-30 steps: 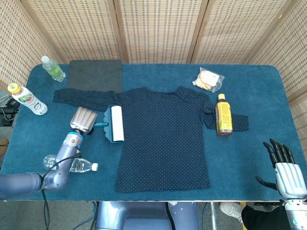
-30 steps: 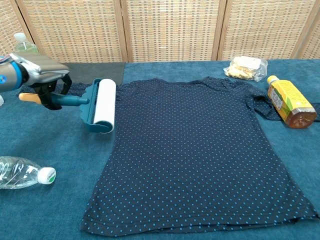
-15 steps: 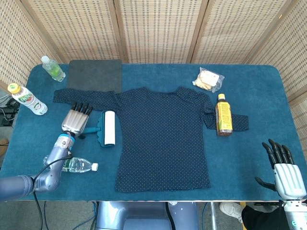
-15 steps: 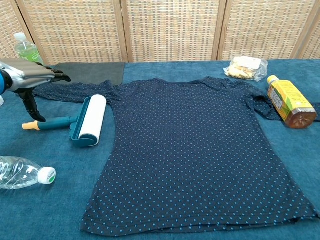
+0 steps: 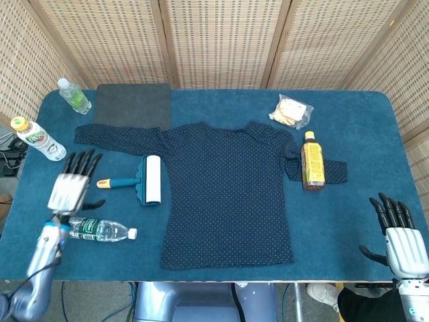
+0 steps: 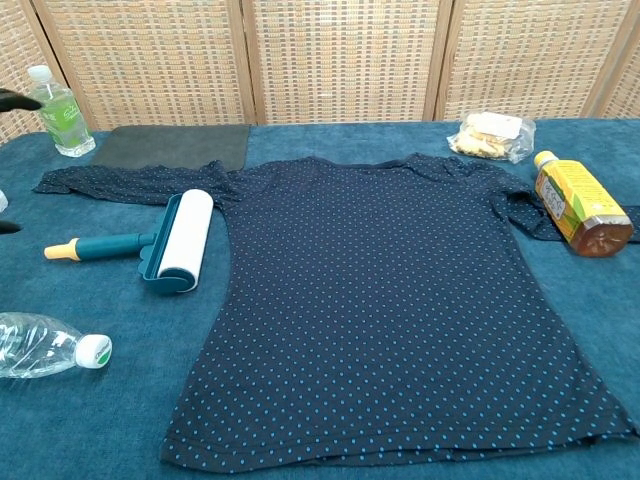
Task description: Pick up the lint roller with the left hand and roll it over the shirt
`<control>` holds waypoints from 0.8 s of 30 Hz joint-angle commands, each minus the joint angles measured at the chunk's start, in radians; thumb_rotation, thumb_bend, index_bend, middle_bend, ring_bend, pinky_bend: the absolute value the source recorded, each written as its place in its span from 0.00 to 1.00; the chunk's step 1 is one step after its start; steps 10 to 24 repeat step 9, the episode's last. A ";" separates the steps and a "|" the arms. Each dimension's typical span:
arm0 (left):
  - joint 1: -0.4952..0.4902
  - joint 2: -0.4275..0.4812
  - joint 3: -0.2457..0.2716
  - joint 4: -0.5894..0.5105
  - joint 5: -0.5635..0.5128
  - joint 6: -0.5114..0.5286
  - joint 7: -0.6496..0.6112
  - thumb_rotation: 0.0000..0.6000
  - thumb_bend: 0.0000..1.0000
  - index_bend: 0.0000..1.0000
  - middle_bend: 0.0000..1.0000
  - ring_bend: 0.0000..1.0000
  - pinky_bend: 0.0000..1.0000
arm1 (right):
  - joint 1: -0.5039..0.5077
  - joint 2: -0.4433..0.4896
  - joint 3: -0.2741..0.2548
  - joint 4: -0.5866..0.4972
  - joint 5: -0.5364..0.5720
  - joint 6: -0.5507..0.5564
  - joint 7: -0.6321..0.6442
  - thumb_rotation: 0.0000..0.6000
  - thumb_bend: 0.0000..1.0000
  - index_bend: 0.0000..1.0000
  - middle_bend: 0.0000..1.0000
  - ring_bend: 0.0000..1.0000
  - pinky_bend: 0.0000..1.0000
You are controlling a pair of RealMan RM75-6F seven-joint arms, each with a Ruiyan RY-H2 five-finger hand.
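Note:
The lint roller (image 5: 141, 181) (image 6: 165, 243), teal with a white roll and a yellow-tipped handle, lies on the blue tablecloth just left of the shirt. The dark navy dotted shirt (image 5: 228, 191) (image 6: 390, 300) is spread flat in the middle. My left hand (image 5: 72, 189) hovers open with fingers spread, to the left of the roller's handle and apart from it; in the chest view only dark fingertips (image 6: 15, 99) show at the left edge. My right hand (image 5: 401, 240) hovers open at the table's front right corner, holding nothing.
A clear bottle (image 5: 100, 230) (image 6: 45, 345) lies near the front left. Two upright bottles (image 5: 38, 139) (image 5: 74, 96) stand at the far left beside a grey mat (image 5: 133, 105). A tea bottle (image 5: 312, 161) lies on the right sleeve; a snack bag (image 5: 291, 111) sits behind it.
My left hand let go of the lint roller, set it down left of the shirt, then drew back to the left and opened. The right hand barely moved.

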 commanded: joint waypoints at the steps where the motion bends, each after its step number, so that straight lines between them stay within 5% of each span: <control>1: 0.106 0.025 0.046 -0.044 0.075 0.088 -0.061 1.00 0.06 0.00 0.00 0.00 0.00 | 0.001 -0.001 0.003 0.000 0.000 0.003 -0.003 1.00 0.09 0.00 0.00 0.00 0.00; 9: 0.210 0.052 0.101 -0.064 0.159 0.132 -0.095 1.00 0.06 0.00 0.00 0.00 0.00 | 0.000 -0.004 0.004 0.005 -0.002 0.008 -0.003 1.00 0.09 0.00 0.00 0.00 0.00; 24: 0.210 0.052 0.101 -0.064 0.159 0.132 -0.095 1.00 0.06 0.00 0.00 0.00 0.00 | 0.000 -0.004 0.004 0.005 -0.002 0.008 -0.003 1.00 0.09 0.00 0.00 0.00 0.00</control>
